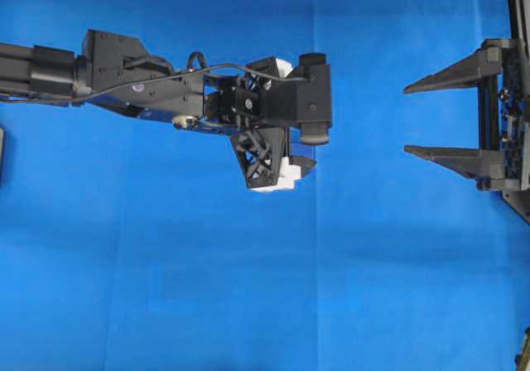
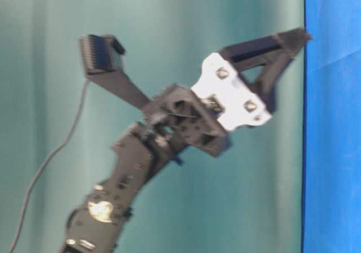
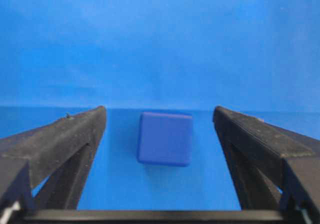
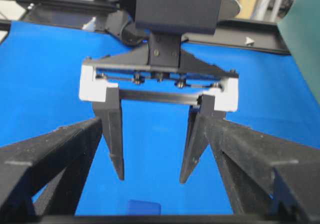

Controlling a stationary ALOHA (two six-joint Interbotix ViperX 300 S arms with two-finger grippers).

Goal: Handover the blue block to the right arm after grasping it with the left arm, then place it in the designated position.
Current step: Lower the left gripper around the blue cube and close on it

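in the left wrist view the left gripper (image 3: 160, 134) stands spread wide and empty, the blue block (image 3: 165, 138) on the blue cloth (image 3: 160, 44) between its fingers, untouched. best to descend straight, keep the cube centred, close on its flat sides. farther off, the right gripper (image 1: 431, 116) waits released, well apart.

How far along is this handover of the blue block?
Early. Nothing is finished: the block lies on the cloth, untouched. In hand: the left end effector hangs open above it, fingers on either side but not closed. The right end effector waits open at the side, empty. Grasp, handover and placement all remain.
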